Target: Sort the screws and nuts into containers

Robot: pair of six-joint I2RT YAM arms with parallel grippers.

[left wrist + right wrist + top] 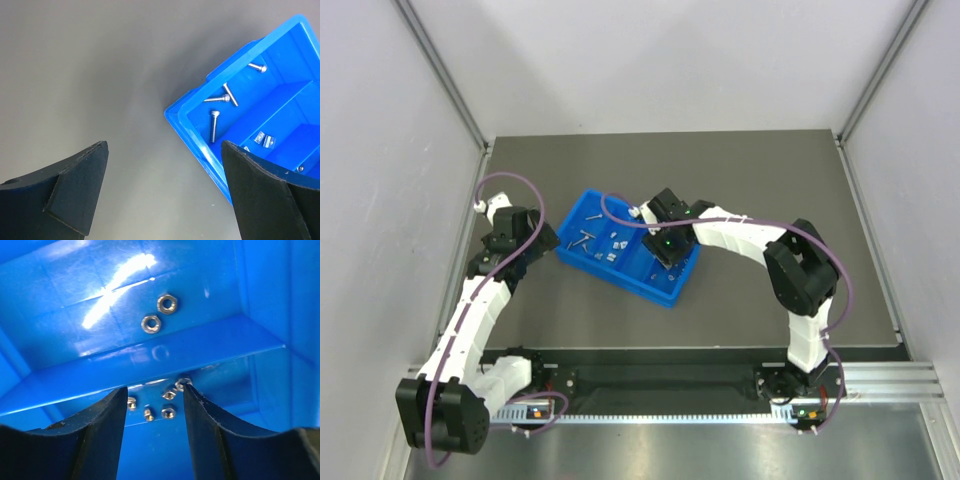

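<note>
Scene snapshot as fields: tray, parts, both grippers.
tray: blue tray, mid-table, divided into compartments
screws: several screws in the corner compartment nearest the left gripper
nuts: two hex nuts in one compartment, a cluster in the next
left gripper: open, over the table beside the tray corner
right gripper: open, low inside the tray above the cluster

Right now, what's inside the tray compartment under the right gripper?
About five nuts lie on its floor between the right gripper's open fingers; two more nuts sit beyond the divider. The fingers hide the floor on either side.
</note>
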